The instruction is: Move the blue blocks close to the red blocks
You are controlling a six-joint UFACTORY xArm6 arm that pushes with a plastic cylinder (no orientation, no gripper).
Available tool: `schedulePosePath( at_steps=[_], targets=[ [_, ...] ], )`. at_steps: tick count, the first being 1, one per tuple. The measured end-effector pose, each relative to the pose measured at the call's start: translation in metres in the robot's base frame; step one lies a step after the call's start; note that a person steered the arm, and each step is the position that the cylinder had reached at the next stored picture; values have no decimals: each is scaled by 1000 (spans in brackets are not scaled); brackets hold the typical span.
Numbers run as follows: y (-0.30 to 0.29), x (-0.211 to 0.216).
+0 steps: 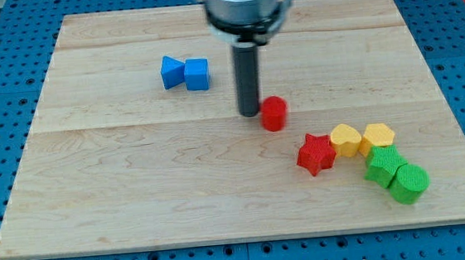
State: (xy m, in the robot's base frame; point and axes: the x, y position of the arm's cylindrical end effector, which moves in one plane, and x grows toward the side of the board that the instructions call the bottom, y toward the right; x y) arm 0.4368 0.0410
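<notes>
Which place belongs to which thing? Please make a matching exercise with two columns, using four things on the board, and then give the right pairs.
Things:
1. blue blocks
2. red cylinder
3. red star
4. green blocks

Places:
A. just at the view's right of my tip
B. nearest the view's bottom right corner
C. side by side toward the view's top left
D. just at the view's left of the yellow blocks

Pairs: 1-C, 2-A, 3-D, 4-B
</notes>
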Motion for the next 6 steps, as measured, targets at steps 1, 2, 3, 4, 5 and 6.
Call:
schedulePosePath(
  at_steps=[1,2,3,4,5,6],
  targets=[
    [51,0],
    [70,40],
    [57,28],
    [3,-35],
    [24,-110],
    [-95,-136]
  ],
)
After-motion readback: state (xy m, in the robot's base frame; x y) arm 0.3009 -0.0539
